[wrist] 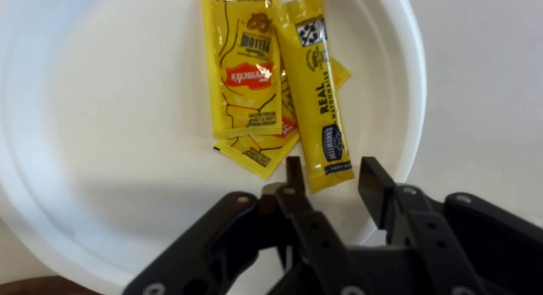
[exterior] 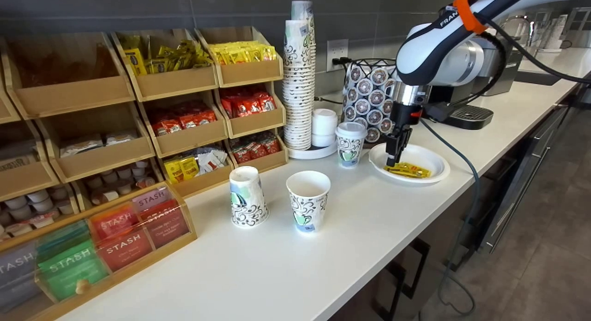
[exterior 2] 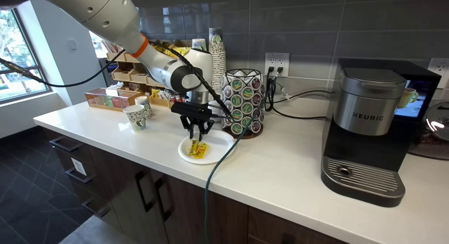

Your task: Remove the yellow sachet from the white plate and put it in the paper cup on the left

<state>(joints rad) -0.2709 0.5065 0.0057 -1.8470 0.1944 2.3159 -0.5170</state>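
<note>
Three yellow sachets lie overlapping on the white plate [wrist: 127, 95]: a long Hellmann's mayonnaise sachet [wrist: 314, 95] and two French's mustard sachets [wrist: 246, 70], one partly under the others. My gripper [wrist: 333, 172] is open over the plate, its fingers on either side of the mayonnaise sachet's near end, not closed on it. In both exterior views the gripper [exterior: 392, 163] [exterior 2: 196, 137] points down at the yellow sachets [exterior: 408, 170] [exterior 2: 201, 150] on the plate [exterior: 436, 159] [exterior 2: 221, 142]. An open, upright paper cup [exterior: 308, 205] [exterior 2: 136, 117] stands on the counter, apart from the plate.
An upside-down paper cup [exterior: 248, 201] stands beside the open cup. A lidded cup [exterior: 349, 148], a tall cup stack [exterior: 298, 94] and a pod rack [exterior 2: 242, 100] stand behind. A cable [exterior 2: 217, 166] hangs past the plate over the counter edge. A coffee maker [exterior 2: 368, 103] stands beyond.
</note>
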